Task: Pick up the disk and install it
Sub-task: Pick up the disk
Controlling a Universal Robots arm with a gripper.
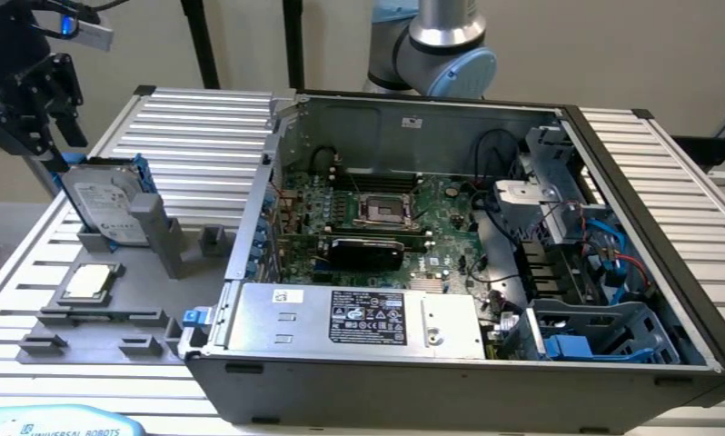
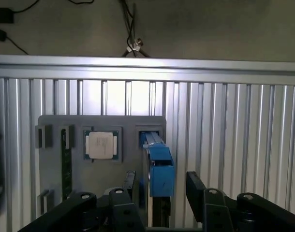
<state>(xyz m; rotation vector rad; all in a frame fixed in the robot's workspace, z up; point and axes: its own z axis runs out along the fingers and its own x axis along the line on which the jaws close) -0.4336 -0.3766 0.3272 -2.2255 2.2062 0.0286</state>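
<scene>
The disk (image 1: 102, 204) stands on edge in a grey holder (image 1: 156, 238) at nine o'clock from the computer case (image 1: 338, 391). The pincer (image 1: 50, 136) hangs open over it, jaws flanking its blue frame. Likely stiff, weighty and shock-sensitive: grip the broad flat faces.

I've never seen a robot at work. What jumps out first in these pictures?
The big open computer case fills the middle of the exterior view, its green circuit board laid bare. At that view's left, the disk in its blue frame stands upright in a grey holder, with the robot's dark hand just above it, open. In the wrist view its fingers flank the blue frame without touching.
</scene>
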